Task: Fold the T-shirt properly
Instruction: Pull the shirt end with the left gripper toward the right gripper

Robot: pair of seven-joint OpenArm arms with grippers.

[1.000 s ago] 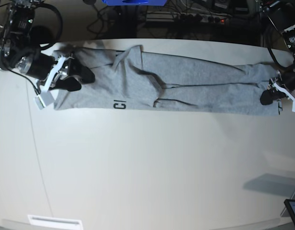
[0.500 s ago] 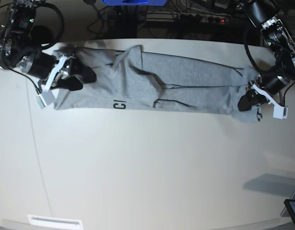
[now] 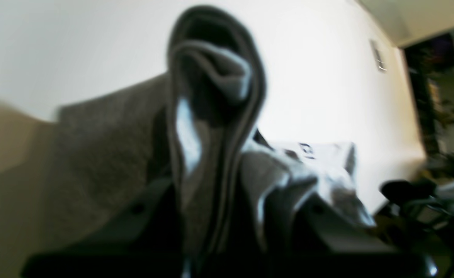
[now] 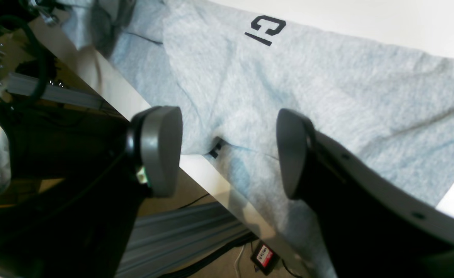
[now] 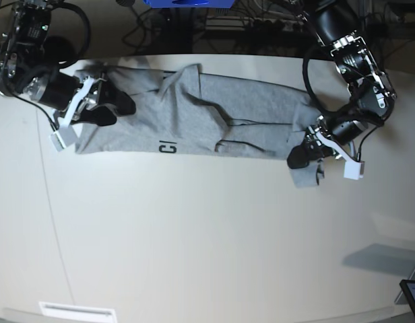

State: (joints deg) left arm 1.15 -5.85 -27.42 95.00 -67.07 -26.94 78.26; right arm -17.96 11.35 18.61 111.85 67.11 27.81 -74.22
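T-shirt [image 5: 214, 114] in left hand [image 5: 303, 156]

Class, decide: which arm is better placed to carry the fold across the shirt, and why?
Left: its claw is shut on the T-shirt end, lifted. The right claw hangs open above the cloth.

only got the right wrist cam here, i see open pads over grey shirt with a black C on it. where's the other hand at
Observer: The left hand is shut on the T-shirt's far end.
Operator: lifted or flat on the table
Observer: Lifted; the left wrist view shows the cloth bunched and standing up between its fingers.
Operator: whole shirt flat otherwise
Observer: No. It lies as a long band on the table, with rumpled folds near its middle.
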